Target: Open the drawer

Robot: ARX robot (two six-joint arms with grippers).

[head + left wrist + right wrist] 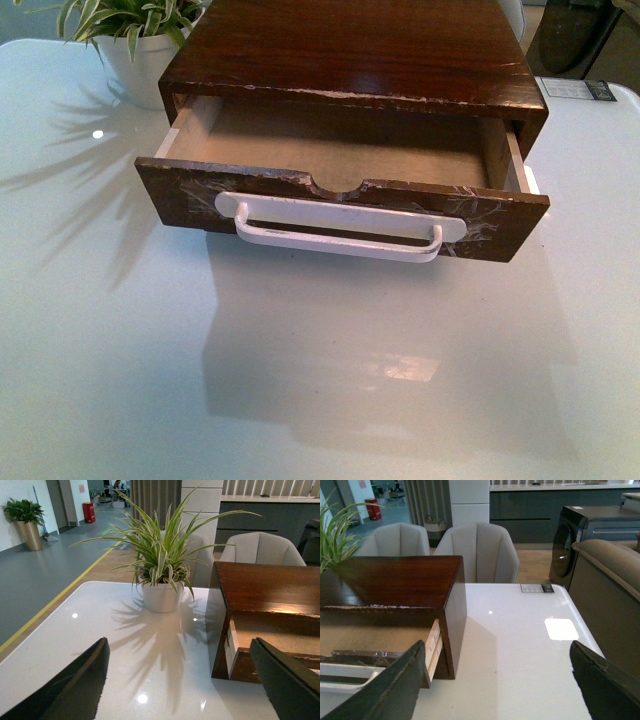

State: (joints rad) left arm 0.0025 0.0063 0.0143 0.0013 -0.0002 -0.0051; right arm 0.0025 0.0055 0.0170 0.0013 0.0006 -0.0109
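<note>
Left wrist view gives me the left gripper (180, 680) with its two dark fingers (80, 680) spread wide, nothing between them and nothing touched; it hangs above the white table (100, 630). On the right wrist view I see the right gripper (500, 680) the same way, jaws far apart and empty, over bare tabletop just beside the cabinet's side. Beyond the left fingers stands a potted spider plant (161, 565) in a white pot, close to the dark wooden cabinet (265, 585). From the front camera neither arm shows. There I see the drawer (340, 205) pulled well out of the cabinet toward me, its light tan inside exposed and bare, the white bar handle (338, 232) across its scuffed front, below the half-round notch.
</note>
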